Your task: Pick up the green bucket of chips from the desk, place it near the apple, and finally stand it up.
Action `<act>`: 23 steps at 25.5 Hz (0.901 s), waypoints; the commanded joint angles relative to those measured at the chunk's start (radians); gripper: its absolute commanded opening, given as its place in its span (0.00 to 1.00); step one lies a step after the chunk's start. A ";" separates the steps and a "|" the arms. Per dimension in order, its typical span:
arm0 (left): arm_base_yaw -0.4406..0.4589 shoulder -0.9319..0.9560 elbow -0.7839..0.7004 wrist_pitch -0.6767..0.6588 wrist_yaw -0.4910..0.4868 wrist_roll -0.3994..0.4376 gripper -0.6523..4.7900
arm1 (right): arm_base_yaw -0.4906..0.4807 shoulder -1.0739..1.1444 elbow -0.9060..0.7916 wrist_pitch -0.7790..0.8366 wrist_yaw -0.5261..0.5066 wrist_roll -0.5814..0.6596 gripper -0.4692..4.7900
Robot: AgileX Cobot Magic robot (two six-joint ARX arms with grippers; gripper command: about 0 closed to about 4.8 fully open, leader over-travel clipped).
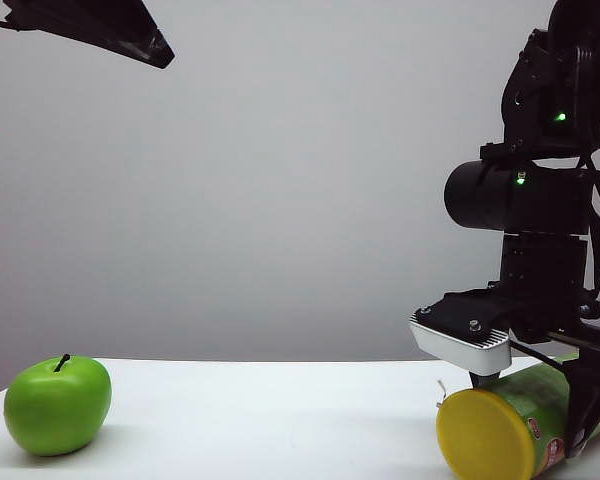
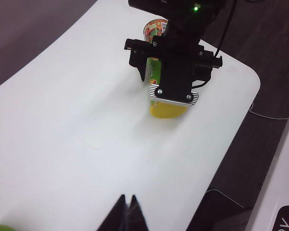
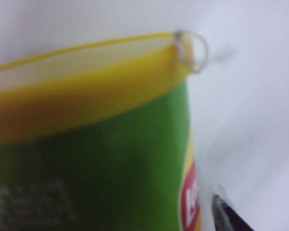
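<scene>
The green bucket of chips (image 1: 540,410) lies on its side on the desk (image 1: 280,420) at the right, with its yellow lid (image 1: 483,436) facing the camera. My right gripper (image 1: 555,420) is open and reaches down over the can, one jaw on each side. In the right wrist view the can (image 3: 111,159) fills the picture, with one dark finger (image 3: 227,216) beside it. The shiny green apple (image 1: 58,404) sits far off at the left. My left gripper (image 2: 126,211) is shut and empty, hovering above the desk near the apple's side.
The left arm's black body (image 1: 110,30) hangs high at the top left of the exterior view. The desk's rounded edge (image 2: 245,96) drops to a dark floor with a thin cable (image 2: 269,117). A bare white stretch lies between the apple and the can.
</scene>
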State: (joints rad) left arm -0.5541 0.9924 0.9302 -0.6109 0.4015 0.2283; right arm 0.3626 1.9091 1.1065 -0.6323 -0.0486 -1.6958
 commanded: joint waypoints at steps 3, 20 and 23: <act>0.002 -0.002 0.001 0.006 0.007 0.003 0.11 | 0.002 0.002 0.003 0.035 -0.003 -0.006 1.00; 0.002 -0.002 0.001 0.022 0.003 0.008 0.11 | 0.006 -0.001 0.046 0.152 -0.185 0.422 0.62; 0.002 -0.002 0.001 0.047 0.000 0.008 0.11 | 0.006 -0.003 0.121 0.212 -0.251 0.587 0.62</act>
State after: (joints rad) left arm -0.5541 0.9924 0.9302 -0.5877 0.4007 0.2325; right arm 0.3676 1.9137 1.2011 -0.4492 -0.2657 -1.1881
